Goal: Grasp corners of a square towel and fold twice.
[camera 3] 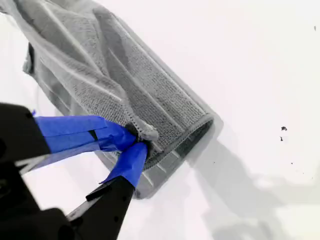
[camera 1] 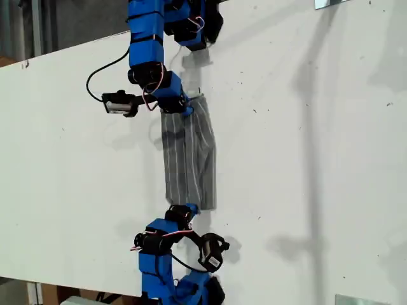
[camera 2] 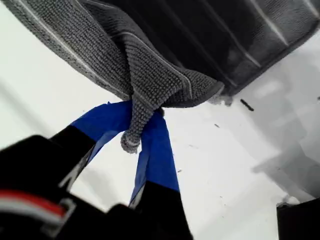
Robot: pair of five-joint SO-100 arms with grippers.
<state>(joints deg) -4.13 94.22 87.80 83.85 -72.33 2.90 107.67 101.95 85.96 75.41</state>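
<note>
**Inspector:** Status of the towel [camera 1: 189, 159]?

**Assessor:** It sits at the centre of the exterior view as a narrow grey strip, already doubled over, stretched between two arms at the top and the bottom of that view. Which arm is first and which second, I cannot tell.

**Inspector:** Claws?

**Assessor:** My first gripper [camera 2: 134, 134] has its blue-taped claw pinched on a bunched hemmed corner [camera 2: 131, 141]. My second gripper [camera 3: 137, 140] is likewise clamped on a corner [camera 3: 146, 133] at the cloth's edge. Both are closed on fabric.

**Inspector:** Step in hand?

**Assessor:** In my judgement, one fold is being carried across, with the cloth partly lifted. The next move calls for laying the held corners down square on the opposite edge, then letting go without dragging the layers. Risk: the slack middle may bunch or skew.

**Inspector:** Surface and surroundings?

**Assessor:** White tabletop [camera 1: 305, 159], a few dark specks, long soft shadows. Beyond its upper-left edge in the exterior view lies a dim background, indistinct.
</note>
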